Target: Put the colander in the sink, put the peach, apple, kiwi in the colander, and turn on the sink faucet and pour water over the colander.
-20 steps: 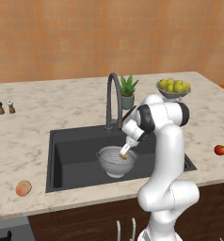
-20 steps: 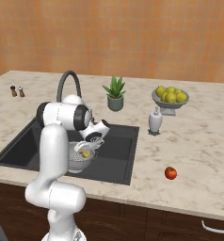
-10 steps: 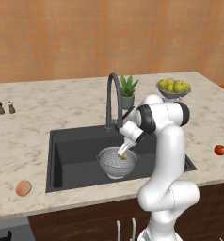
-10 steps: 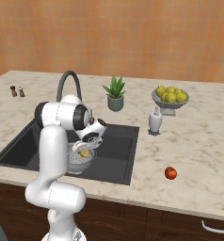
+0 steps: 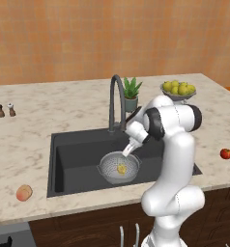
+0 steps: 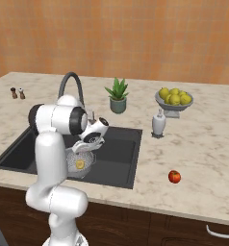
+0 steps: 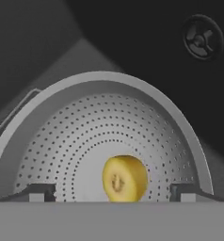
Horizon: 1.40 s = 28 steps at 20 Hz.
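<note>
pincer (image 7: 112, 190): jaws apart, over colander (image 5: 119, 168) | kiwi (image 7: 124, 178): in colander | colander: in sink (image 5: 78, 159)

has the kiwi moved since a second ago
Yes. The kiwi was up at the gripper above the colander; now it lies lower, on the colander's floor, free of the open jaws.

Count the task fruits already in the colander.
1: the tiny yellowish-green kiwi inside the perforated silver colander. Orange-pink peach and bright red apple sit on the counter.
</note>
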Available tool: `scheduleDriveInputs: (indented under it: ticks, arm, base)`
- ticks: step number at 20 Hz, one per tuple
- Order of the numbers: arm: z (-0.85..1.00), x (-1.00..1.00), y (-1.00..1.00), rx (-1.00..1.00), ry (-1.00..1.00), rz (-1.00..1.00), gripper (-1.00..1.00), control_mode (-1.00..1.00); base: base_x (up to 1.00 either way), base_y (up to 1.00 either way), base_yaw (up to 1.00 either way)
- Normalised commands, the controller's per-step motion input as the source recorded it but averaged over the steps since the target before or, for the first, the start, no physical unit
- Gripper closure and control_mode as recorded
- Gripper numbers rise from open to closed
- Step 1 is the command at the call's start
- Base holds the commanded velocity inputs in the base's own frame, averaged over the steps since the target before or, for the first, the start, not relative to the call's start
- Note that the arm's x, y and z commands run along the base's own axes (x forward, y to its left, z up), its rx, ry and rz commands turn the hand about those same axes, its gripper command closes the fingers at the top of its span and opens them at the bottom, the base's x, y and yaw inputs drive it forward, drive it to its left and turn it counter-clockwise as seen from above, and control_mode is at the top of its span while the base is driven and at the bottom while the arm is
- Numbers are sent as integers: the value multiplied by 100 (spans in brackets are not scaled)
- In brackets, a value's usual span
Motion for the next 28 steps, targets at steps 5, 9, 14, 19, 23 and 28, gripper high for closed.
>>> scheduleDriveInputs:
  ticks: [5,9,14,19,23,28]
  arm:
    - [64,-35,-40,0,0,0,-100,-100]
    - [70,-53,-49,0,0,0,-100,-100]
    - [64,-53,-61,0,3,-8,-100,-100]
    - [56,-53,-71,0,8,-18,-100,-100]
    - [59,-38,-50,0,20,-45,-100,-100]
    - [44,-34,-55,-12,14,-42,-100,-100]
  base:
    - [0,0,0]
    - [0,0,0]
    - [0,0,0]
    - [0,0,0]
    - [0,0,0]
    - [0,0,0]
